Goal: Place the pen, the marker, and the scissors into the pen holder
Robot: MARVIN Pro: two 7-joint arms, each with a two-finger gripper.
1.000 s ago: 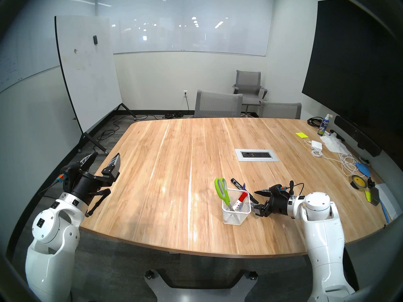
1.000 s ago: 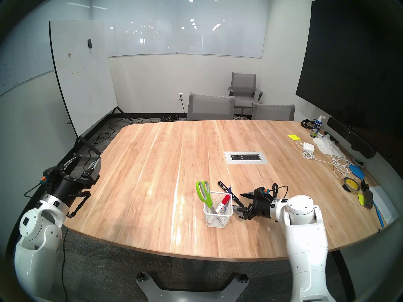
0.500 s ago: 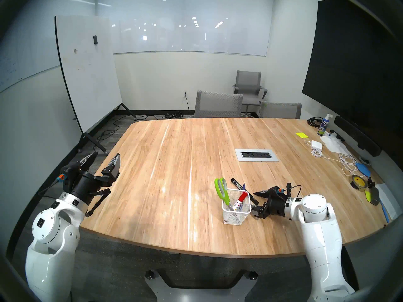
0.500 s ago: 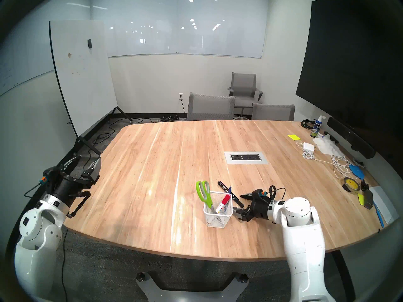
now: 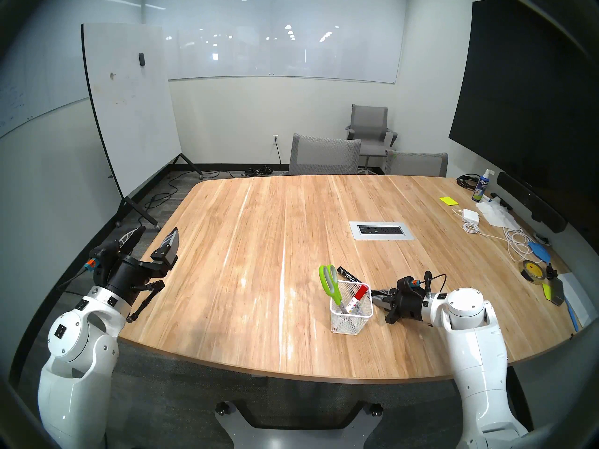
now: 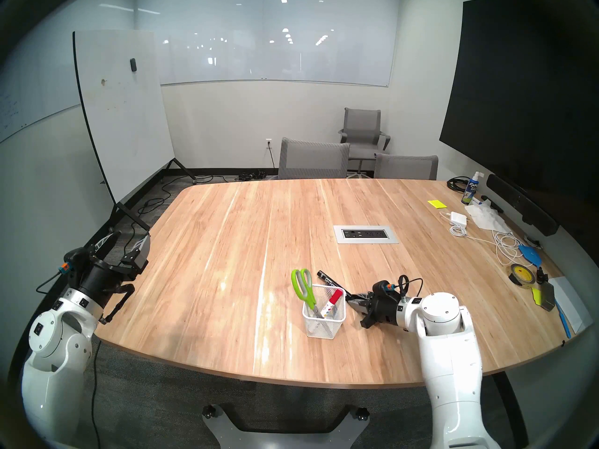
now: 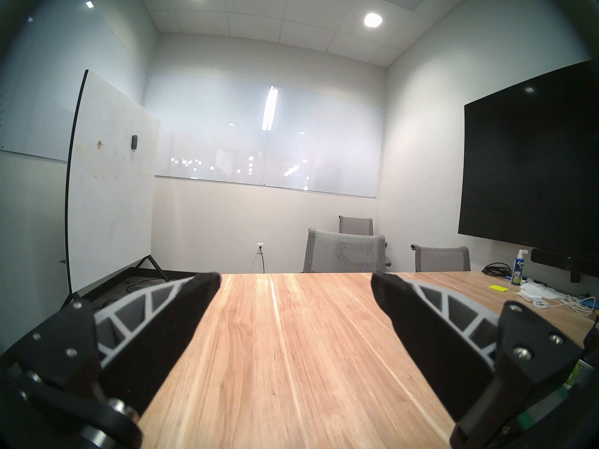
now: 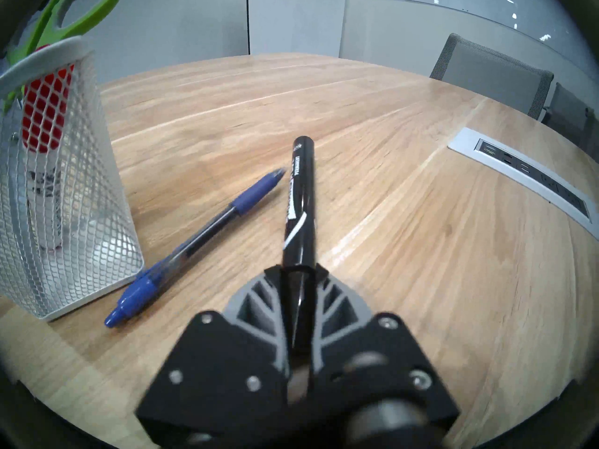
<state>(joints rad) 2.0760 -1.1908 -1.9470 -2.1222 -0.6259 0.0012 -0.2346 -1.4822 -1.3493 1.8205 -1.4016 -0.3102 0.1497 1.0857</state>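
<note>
On the wooden table point(image 8: 389, 211) lies the slim blue pen point(image 8: 194, 241); right pincer point(image 8: 299, 273) clamps the black marker point(image 8: 299, 199); left pincer point(image 7: 295, 286) gapes wide.

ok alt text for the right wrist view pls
The right gripper is shut on a black marker above a wooden table. A blue pen lies beside a white mesh pen holder containing green-handled scissors.
</note>
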